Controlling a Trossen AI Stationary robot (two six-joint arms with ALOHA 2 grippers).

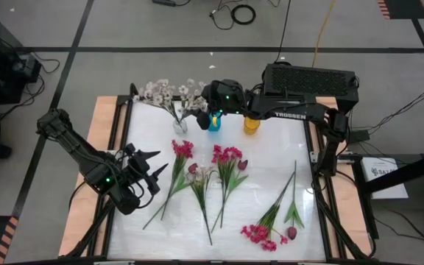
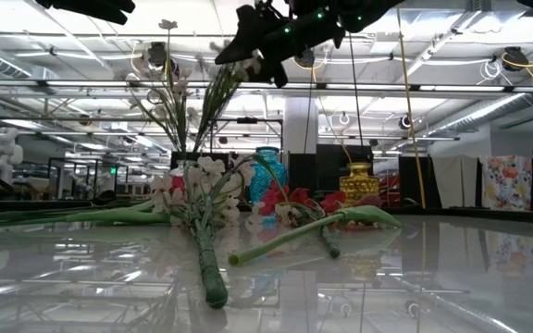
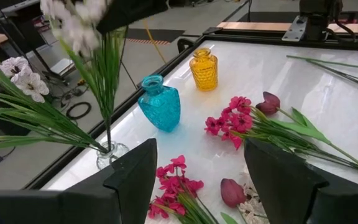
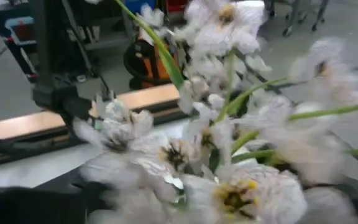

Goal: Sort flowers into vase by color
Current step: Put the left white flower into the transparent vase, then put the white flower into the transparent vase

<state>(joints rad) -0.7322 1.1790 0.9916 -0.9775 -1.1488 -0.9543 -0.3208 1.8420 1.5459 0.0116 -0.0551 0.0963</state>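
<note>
The desk [image 1: 271, 158] is a white sheet framed in pale wood, with one arm at each side.

The right arm reaches along the far edge; the right gripper [image 1: 206, 103] hangs over the far-left part of the desk, right against the white sprigs [image 1: 169, 92] standing in the clear vase [image 1: 179, 126]. Its jaws stand wide apart, and none of the views shows a stem pinched between them.

The left gripper [image 1: 153, 168] hovers near the left edge, jaws well parted and holding nothing, pointing toward the loose flowers.

Three vases stand in a row by the far edge: clear, then blue vase [image 1: 214, 121], then yellow vase [image 1: 251, 124]. Only the clear one holds flowers.

The loose flowers lie mid-desk and toward the near-right corner. The high view shows three magenta clusters [image 1: 182, 149], a second [image 1: 226, 154] and a third [image 1: 256, 234]; three maroon tulips, at [image 1: 192, 168], [image 1: 242, 165] and [image 1: 291, 232]; and one white sprig [image 1: 205, 173] lying flat.

The low view shows the sprigs in the clear vase rising tall with the right gripper up beside the blooms, a height the high view hides. The left wrist view shows the blue and yellow vases empty. The right wrist view is filled by white blossoms close up.
</note>
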